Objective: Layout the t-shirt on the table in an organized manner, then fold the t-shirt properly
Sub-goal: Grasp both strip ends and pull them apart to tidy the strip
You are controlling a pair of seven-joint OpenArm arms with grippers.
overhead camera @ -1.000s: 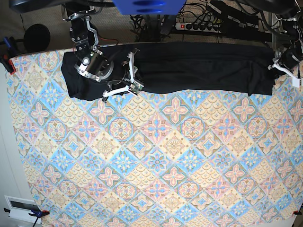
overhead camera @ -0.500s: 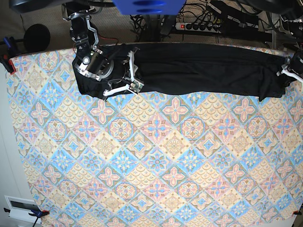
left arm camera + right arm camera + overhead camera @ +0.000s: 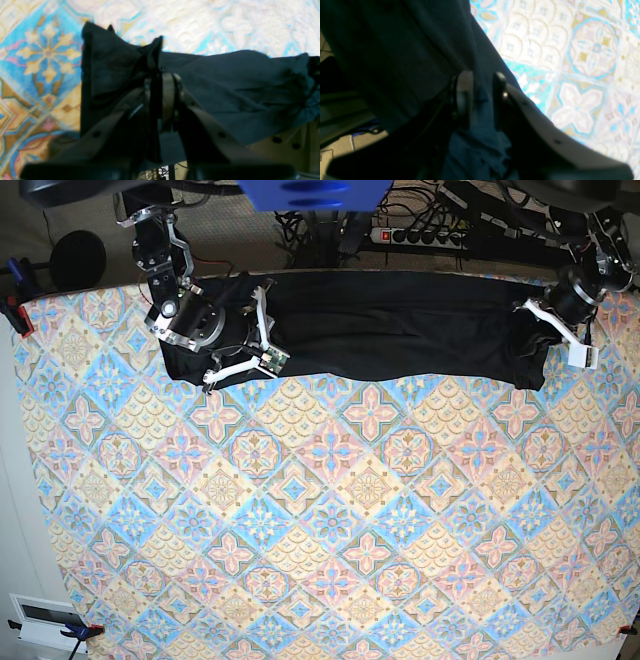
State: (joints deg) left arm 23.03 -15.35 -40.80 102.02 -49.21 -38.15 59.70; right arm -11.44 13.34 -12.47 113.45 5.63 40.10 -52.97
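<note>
T-shirt (image 3: 400,325) lies as a long black band along the far edge of the table (image 3: 330,510), long axis running side to side between the two arms. Left gripper (image 3: 160,75) is clenched on a bunched fold at one end; right gripper (image 3: 480,100) is part open and empty over the other. No brand, label or writing readable.

Bare table (image 3: 330,520) below t-shirt (image 3: 400,325)
</note>
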